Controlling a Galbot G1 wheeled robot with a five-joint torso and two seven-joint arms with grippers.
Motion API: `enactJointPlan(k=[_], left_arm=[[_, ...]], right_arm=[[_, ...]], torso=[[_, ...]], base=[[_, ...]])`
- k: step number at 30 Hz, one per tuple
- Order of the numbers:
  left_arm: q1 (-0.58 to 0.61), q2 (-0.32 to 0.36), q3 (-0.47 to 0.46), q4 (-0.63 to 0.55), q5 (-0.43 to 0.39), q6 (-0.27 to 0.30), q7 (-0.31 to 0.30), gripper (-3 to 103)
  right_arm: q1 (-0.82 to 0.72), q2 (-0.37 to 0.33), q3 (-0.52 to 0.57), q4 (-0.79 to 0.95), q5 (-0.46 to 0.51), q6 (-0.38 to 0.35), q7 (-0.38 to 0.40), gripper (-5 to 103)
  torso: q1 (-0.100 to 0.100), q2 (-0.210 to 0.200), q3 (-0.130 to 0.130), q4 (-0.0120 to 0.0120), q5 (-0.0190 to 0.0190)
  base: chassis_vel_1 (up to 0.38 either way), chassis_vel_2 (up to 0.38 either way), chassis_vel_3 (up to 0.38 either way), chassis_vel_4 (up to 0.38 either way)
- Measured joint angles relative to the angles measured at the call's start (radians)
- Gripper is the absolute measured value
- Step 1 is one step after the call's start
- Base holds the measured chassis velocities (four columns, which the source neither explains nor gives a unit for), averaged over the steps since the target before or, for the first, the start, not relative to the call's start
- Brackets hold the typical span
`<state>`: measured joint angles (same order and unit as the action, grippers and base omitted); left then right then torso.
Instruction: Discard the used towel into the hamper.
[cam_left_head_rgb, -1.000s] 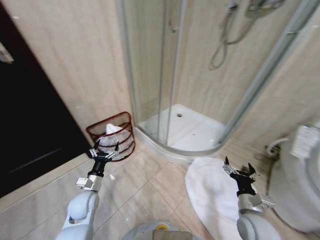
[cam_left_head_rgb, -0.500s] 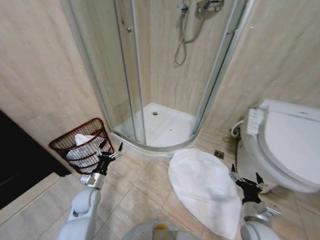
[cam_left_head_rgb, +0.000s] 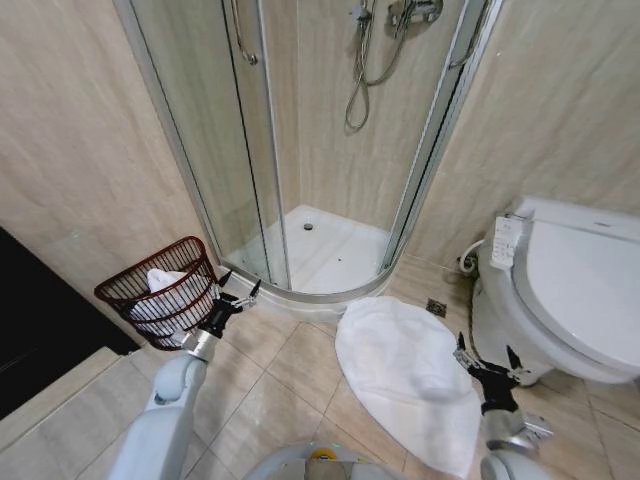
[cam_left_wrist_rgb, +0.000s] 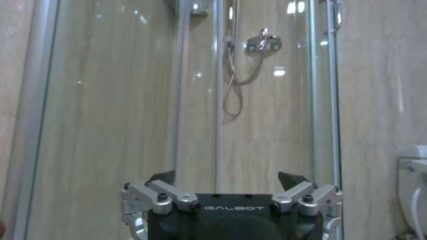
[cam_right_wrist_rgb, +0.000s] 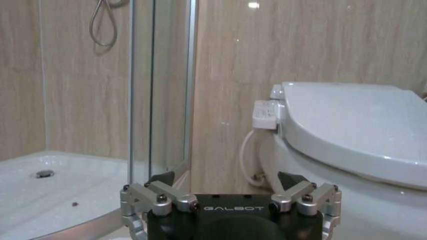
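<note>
The hamper (cam_left_head_rgb: 135, 293), a dark reddish-brown wire basket, stands on the tiled floor by the wall, left of the shower. A white towel (cam_left_head_rgb: 160, 281) lies bunched inside it. My left gripper (cam_left_head_rgb: 240, 284) hangs open and empty just right of the hamper's rim, facing the shower glass (cam_left_wrist_rgb: 107, 125); its own wrist view shows the left gripper (cam_left_wrist_rgb: 227, 177) with spread fingers. My right gripper (cam_left_head_rgb: 486, 352) is open and empty, low beside the toilet, and the right wrist view shows the same open right gripper (cam_right_wrist_rgb: 227, 176). A large white cloth (cam_left_head_rgb: 405, 370) lies flat on the floor between the arms.
A curved glass shower cabin (cam_left_head_rgb: 330, 150) with a white tray (cam_left_head_rgb: 320, 250) fills the middle. A white toilet (cam_left_head_rgb: 575, 290) with its lid shut stands at the right, close to my right arm. A dark doorway (cam_left_head_rgb: 40, 330) opens at the left.
Since the oldest picture the whole view has swung, so the camera has turned: the hamper sits farther left and more of the toilet has come into view. Both arms have moved a little lower with open grippers.
</note>
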<state>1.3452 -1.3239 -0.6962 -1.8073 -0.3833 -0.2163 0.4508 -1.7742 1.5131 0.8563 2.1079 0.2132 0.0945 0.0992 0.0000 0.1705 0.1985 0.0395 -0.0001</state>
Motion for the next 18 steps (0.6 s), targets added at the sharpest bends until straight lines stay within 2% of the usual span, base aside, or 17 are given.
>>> enactJointPlan(k=[9,18], left_arm=[[0.030,-0.015,0.011,-0.048,0.016,0.007,-0.025,100],[0.030,-0.024,0.017,-0.042,0.024,0.000,-0.027,100]], right_arm=[[-0.027,-0.028,0.016,-0.021,0.042,0.035,0.004,100],[-0.015,-0.031,0.005,-0.021,0.029,0.006,0.026,100]], torso=[[0.000,0.000,0.000,-0.0001,0.0003],[0.000,0.000,0.000,0.0003,0.0003]], base=[[-0.036,0.037,0.040,-0.027],[-0.132,0.121,0.134,-0.119]])
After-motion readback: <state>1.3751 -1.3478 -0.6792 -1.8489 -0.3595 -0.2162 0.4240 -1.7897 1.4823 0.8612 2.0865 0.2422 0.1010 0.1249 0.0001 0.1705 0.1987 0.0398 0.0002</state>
